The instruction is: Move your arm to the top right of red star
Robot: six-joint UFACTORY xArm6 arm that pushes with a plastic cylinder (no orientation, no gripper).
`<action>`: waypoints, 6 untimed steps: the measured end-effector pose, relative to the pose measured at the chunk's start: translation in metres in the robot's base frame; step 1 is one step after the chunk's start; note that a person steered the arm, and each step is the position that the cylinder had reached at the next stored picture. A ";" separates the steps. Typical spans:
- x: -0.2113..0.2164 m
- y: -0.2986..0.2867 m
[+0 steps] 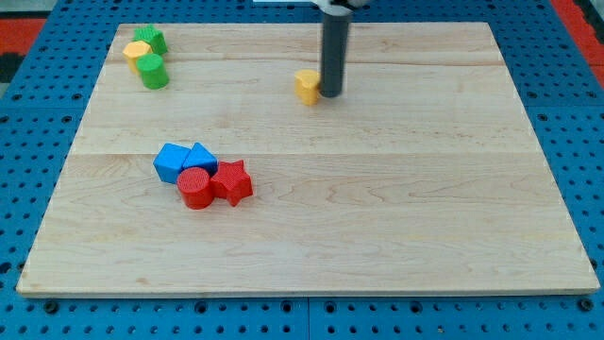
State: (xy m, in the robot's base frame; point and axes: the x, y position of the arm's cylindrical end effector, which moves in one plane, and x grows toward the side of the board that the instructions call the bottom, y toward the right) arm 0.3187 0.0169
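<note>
On the wooden desk (396, 208), my tip (331, 94) sits near the view's top, touching a yellow block (307, 86); no fingers on this rod, so nothing grips. The red star (232, 181) is well apart at lower left, bunched with a red cylinder (195, 188) and two blue blocks (184, 159).

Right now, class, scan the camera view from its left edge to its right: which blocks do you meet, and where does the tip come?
Yellow block → blue cube → red cylinder → red star → yellow block near the top middle → my tip, just right of it. The green blocks and second blue block overlap others, so I omit them.
</note>
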 end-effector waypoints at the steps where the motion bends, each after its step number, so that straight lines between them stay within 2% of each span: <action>1: -0.024 -0.060; 2: -0.027 -0.116; 3: -0.020 -0.142; 4: -0.009 -0.114; 5: 0.056 -0.051; 6: 0.122 -0.024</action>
